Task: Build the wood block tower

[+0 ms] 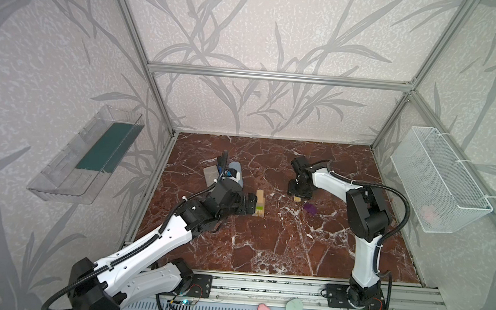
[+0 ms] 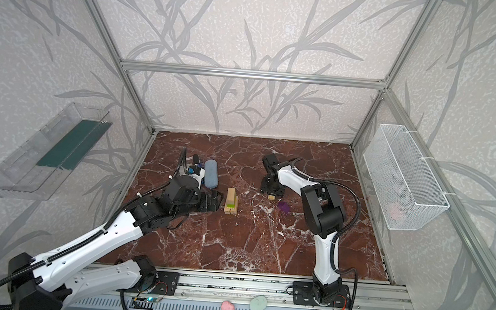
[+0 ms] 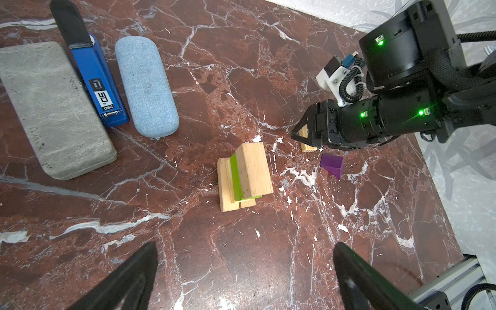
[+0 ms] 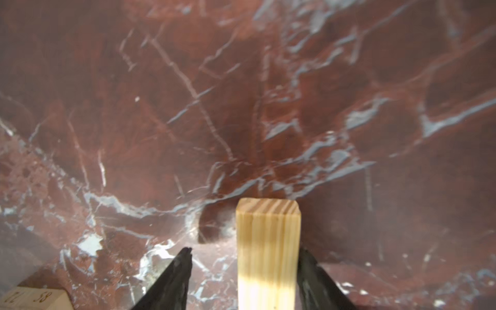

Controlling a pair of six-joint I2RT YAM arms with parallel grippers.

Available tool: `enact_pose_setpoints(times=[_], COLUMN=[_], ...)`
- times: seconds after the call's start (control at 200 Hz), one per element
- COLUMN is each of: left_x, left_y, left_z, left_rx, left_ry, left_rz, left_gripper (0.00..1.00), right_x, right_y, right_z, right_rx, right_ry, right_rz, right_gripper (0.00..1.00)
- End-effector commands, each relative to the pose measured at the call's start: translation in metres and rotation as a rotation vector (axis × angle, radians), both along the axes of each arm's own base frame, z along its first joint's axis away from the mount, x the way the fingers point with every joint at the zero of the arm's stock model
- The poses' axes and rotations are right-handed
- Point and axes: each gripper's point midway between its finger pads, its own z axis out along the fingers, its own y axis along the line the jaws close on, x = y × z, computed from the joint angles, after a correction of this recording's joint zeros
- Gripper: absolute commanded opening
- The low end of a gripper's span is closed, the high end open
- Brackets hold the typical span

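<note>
Tan wood sat between the jaws of the right pincer: one loose block resting on the red marble table. One finger lay against the block's side and a gap showed at the other, so the jaws stood partly open around the block and had not clamped it. They spanned its narrow width, probably because the long flat faces give the surest squeeze.

Just beside that pincer, outside its jaws, lay the purple block, untouched. It was likely left there because it belongs on top, later.

The tower stood well apart from the right pincer and directly ahead of the left pincer. It showed tan layers, a lime-green piece and a tan brick above, with the layers somewhat offset.

The left pincer gaped at its widest and held nothing. In a top view it hung just beside the tower. I judged it was parked there to steady the stack when the next brick arrives.
</note>
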Motion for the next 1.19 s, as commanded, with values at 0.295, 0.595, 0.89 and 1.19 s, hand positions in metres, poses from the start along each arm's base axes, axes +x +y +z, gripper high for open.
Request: enact_pose_setpoints(times=[0.295, 0.595, 0.89, 1.19], left_x=[0.002, 0.001, 0.002, 0.003], left_y=[0.004, 0.006, 0.008, 0.006], left_z=[0.014, 0.01, 0.008, 0.008], left_rx=[0.025, 0.036, 0.051, 0.049], left_ry=[-0.036, -0.033, -0.036, -0.034], left_rz=[-0.002, 0.003, 0.002, -0.001], left_gripper=[1.0, 1.0, 1.0, 0.99], right_x=[-0.01, -0.005, -0.001, 0.001], right_y=[-0.023, -0.014, -0.012, -0.011], right_z=[-0.012, -0.022, -0.019, -0.021], right_rx=[-0.182, -0.133, -0.121, -0.129], right_ry=[0.036, 0.039, 0.009, 0.008], right_rz=[0.042, -0.014, 0.01, 0.018], right_gripper=[0.49, 0.47, 0.4, 0.38])
